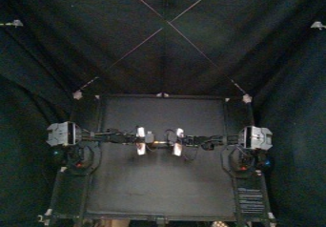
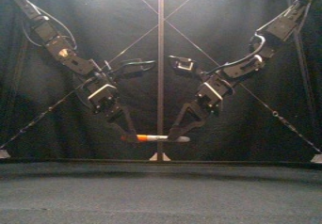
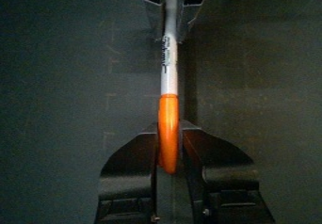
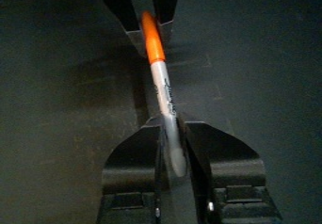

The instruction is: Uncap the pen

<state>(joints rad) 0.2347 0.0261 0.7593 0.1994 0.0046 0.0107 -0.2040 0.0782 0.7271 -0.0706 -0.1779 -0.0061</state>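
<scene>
A marker pen point(image 2: 161, 137) hangs level in the air above the middle of the table, held at both ends. Its orange cap point(image 3: 167, 134) sits between the jaws of my left gripper point(image 3: 167, 160), which is shut on it. The grey printed barrel point(image 4: 165, 104) runs into my right gripper point(image 4: 170, 160), shut on that end. Cap point(image 4: 151, 40) and barrel meet with no gap showing. In the top view the two grippers point(image 1: 140, 140) point(image 1: 178, 140) face each other closely, with the pen point(image 1: 159, 147) between them.
The black table point(image 1: 159, 188) lies bare below the pen, with black curtains on three sides. Both arms reach in from their sides to the centre.
</scene>
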